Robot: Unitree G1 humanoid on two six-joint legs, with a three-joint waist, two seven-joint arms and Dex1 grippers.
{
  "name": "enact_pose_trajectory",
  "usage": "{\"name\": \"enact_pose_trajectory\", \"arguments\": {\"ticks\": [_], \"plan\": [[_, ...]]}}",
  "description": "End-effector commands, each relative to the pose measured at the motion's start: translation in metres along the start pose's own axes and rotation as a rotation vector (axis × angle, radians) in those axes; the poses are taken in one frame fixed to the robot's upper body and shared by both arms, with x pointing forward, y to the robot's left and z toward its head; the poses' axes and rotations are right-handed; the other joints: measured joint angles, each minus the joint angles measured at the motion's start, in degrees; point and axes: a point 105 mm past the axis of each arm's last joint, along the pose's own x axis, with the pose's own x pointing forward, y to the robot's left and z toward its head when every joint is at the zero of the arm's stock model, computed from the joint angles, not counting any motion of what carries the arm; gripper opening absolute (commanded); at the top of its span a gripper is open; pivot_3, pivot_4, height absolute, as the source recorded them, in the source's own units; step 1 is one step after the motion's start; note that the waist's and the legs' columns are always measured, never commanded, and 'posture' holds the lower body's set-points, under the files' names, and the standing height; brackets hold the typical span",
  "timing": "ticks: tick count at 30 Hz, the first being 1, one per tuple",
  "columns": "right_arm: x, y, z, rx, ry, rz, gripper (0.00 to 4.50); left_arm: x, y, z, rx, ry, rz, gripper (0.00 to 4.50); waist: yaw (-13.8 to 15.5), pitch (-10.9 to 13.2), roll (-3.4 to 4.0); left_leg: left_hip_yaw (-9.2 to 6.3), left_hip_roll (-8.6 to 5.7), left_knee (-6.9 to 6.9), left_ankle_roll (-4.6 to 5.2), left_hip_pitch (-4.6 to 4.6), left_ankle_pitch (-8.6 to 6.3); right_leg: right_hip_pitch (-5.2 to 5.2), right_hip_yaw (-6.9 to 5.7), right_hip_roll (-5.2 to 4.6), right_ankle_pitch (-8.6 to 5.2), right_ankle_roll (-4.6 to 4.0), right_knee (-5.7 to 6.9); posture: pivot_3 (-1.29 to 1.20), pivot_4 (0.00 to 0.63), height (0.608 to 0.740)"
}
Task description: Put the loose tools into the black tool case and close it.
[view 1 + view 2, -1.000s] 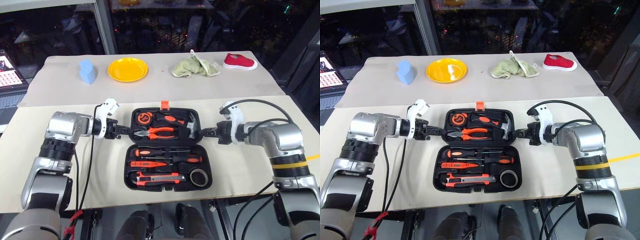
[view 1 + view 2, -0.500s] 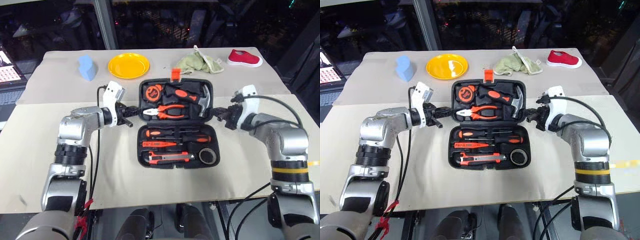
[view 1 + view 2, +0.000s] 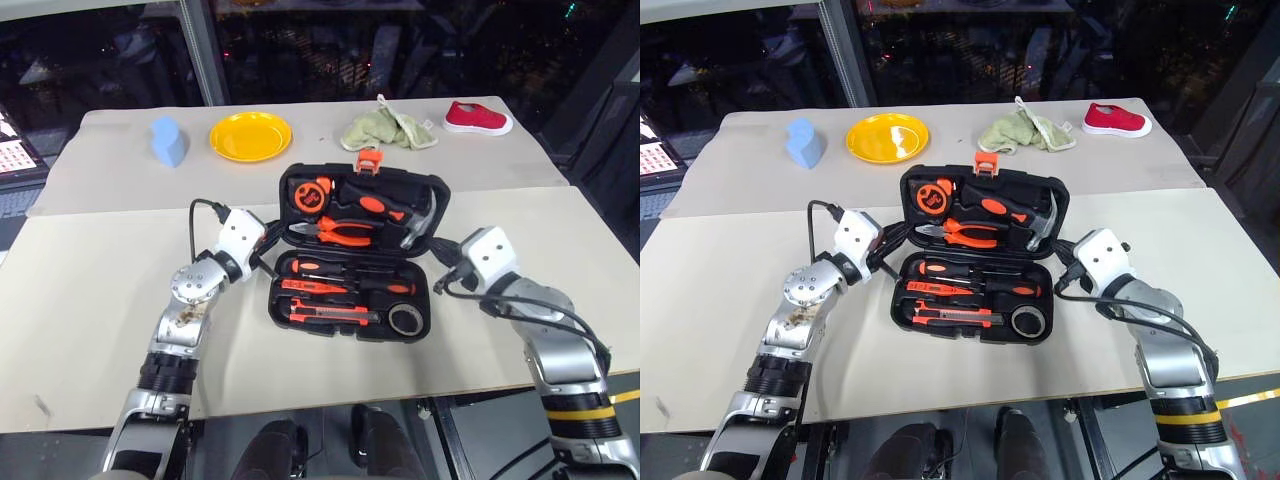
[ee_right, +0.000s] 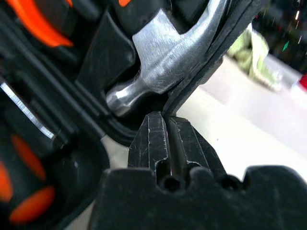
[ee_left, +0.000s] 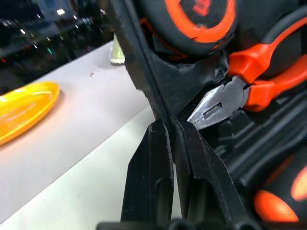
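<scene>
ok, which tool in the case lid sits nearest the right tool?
The steel-headed hammer: its head lies just ahead of the right tool; pliers sit mid-lid.

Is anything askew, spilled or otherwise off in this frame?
Nothing stands out. The black tool case lies open with its tools seated in their recesses, its lid tilted up. The left gripper and right gripper are shut, each against a side edge of the lid.

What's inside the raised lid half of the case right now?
In the lid of the black tool case: an orange tape measure, orange-handled pliers and a steel-headed hammer. What lies under those tools is covered.
</scene>
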Motion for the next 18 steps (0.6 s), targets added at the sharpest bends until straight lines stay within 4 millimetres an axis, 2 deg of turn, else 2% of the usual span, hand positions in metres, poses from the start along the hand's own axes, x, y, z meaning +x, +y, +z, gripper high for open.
{"name": "enact_pose_trajectory", "arguments": {"ticks": [1, 6, 7, 9, 13, 14, 15, 18], "plan": [[-0.008, 0.005, 0.017, -0.085, -0.080, 0.020, 0.02, -0.008, 0.002, 0.005, 0.041, -0.020, 0.017, 0.00, 0.0, 0.0, 0.00, -0.01, 0.04, -0.03, 0.03, 0.24, -0.02, 0.24, 0.00, 0.01, 0.00, 0.00, -0.02, 0.00, 0.150, 0.740], [-0.026, 0.017, 0.011, -0.036, -0.070, 0.054, 0.02, -0.030, 0.006, -0.012, -0.019, 0.057, 0.054, 0.00, -0.2, -0.1, 0.01, 0.00, 0.12, -0.06, 0.14, 0.49, -0.08, 0.44, 0.07, 0.05, -0.02, 0.00, 0.03, 0.00, 0.150, 0.740], [-0.030, 0.018, 0.012, -0.021, -0.076, 0.054, 0.00, -0.036, 0.007, -0.014, -0.031, 0.069, 0.058, 0.37, -0.3, -0.1, 0.01, 0.00, 0.14, -0.06, 0.16, 0.49, -0.09, 0.42, 0.08, 0.07, -0.02, -0.01, 0.03, 0.00, 0.150, 0.740], [-0.039, 0.018, 0.017, 0.011, -0.085, 0.054, 0.74, -0.047, 0.009, -0.018, -0.053, 0.099, 0.059, 0.97, -0.4, -0.1, 0.04, 0.00, 0.16, -0.10, 0.18, 0.49, -0.10, 0.40, 0.08, 0.07, -0.02, -0.01, 0.01, 0.00, 0.150, 0.740], [-0.064, 0.021, 0.027, 0.079, -0.067, 0.129, 2.06, -0.065, 0.015, -0.023, -0.113, 0.164, 0.022, 2.51, 0.1, -0.1, 0.04, -0.03, 0.15, -0.09, 0.18, 0.41, -0.11, 0.34, 0.05, 0.07, -0.03, -0.02, 0.00, 0.00, 0.150, 0.740], [-0.075, 0.021, 0.030, 0.115, -0.049, 0.176, 2.33, -0.071, 0.020, -0.023, -0.143, 0.190, 0.002, 2.83, 0.4, -0.1, 0.04, -0.03, 0.15, -0.06, 0.20, 0.41, -0.12, 0.37, 0.04, 0.04, -0.04, -0.01, 0.01, 0.00, 0.150, 0.740], [-0.088, 0.021, 0.033, 0.158, -0.032, 0.232, 2.76, -0.078, 0.027, -0.023, -0.180, 0.222, -0.021, 3.35, 0.7, -0.1, 0.03, -0.05, 0.15, -0.01, 0.23, 0.44, -0.16, 0.44, 0.01, 0.02, -0.04, 0.00, 0.00, 0.00, 0.150, 0.740], [-0.123, 0.034, 0.037, 0.310, 0.073, 0.428, 3.82, -0.093, 0.043, -0.023, -0.251, 0.309, -0.110, 4.47, 1.0, -0.1, -0.02, -0.10, 0.16, 0.03, 0.63, 0.44, -0.38, 0.49, -0.06, 0.00, -0.08, 0.04, 0.01, 0.00, 0.150, 0.740]]}}
